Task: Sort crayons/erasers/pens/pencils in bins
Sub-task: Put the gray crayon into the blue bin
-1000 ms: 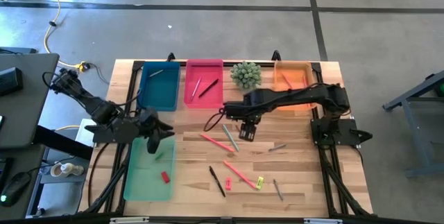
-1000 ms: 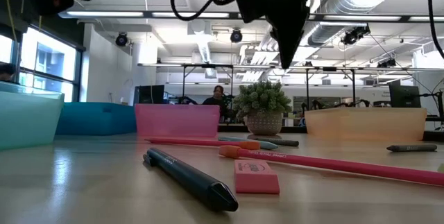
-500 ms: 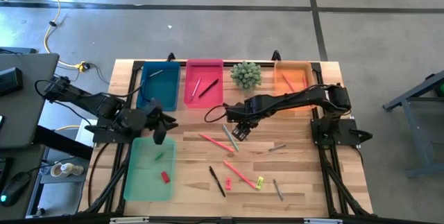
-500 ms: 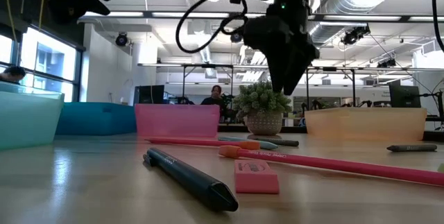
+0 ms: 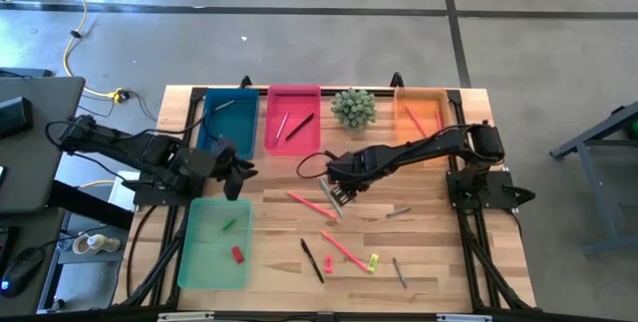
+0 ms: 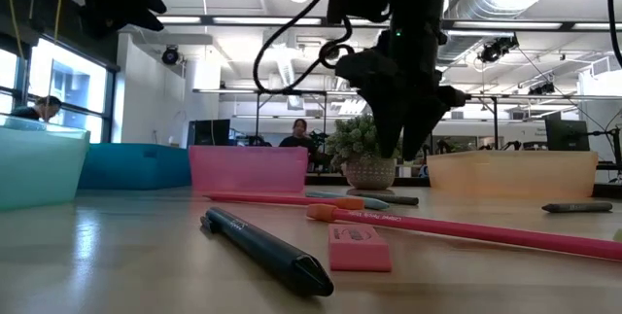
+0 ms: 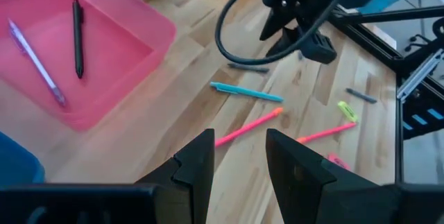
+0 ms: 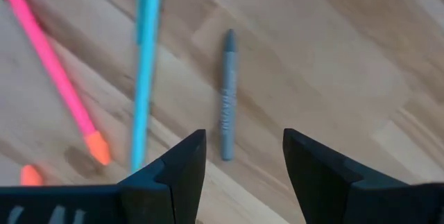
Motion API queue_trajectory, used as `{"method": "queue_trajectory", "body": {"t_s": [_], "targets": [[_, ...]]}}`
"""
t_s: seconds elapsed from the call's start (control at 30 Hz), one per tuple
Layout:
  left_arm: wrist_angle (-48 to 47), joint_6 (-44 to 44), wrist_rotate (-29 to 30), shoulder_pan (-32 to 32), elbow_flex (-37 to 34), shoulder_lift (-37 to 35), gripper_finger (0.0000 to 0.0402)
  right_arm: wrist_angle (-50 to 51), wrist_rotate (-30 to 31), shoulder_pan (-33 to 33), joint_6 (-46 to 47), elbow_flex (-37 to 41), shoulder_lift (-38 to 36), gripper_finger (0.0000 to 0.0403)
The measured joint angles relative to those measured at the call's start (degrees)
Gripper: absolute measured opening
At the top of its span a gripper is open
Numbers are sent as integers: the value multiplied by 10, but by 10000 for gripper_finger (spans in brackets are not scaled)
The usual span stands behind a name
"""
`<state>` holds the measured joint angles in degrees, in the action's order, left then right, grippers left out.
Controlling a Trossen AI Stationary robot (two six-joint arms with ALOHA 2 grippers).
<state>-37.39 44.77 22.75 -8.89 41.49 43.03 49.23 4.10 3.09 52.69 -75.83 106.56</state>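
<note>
My right gripper (image 5: 337, 194) is open and empty, hovering low over a grey crayon (image 8: 227, 93) that lies flat on the table between a teal pen (image 8: 144, 71) and bare wood. A pink pencil (image 8: 55, 71) lies beside the pen. My left gripper (image 5: 234, 167) is open and empty, in the air between the teal-blue bin (image 5: 227, 125) and the pale-green bin (image 5: 214, 242). The green bin holds a green eraser (image 5: 229, 224) and a red eraser (image 5: 237, 254). A red eraser (image 5: 327, 262) and a yellow eraser (image 5: 374, 260) lie on the table.
The pink bin (image 5: 293, 120) holds two pens; the orange bin (image 5: 421, 111) holds pencils. A potted plant (image 5: 353, 108) stands between them. A black pen (image 5: 312, 259), pink pencils (image 5: 347, 249) and grey crayons (image 5: 399, 272) lie on the near half of the table.
My right gripper has come down closer to the table, over the teal pen and grey crayon. My left gripper has moved from over the pale-green bin toward the far edge, beside the teal-blue bin.
</note>
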Motion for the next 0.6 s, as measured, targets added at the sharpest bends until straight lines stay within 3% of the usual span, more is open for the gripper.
{"method": "queue_trajectory", "body": {"t_s": [0.6], "targets": [[3, 0, -16, 43, 0, 0, 117, -19, 1, 15, 37, 0, 57, 183]]}}
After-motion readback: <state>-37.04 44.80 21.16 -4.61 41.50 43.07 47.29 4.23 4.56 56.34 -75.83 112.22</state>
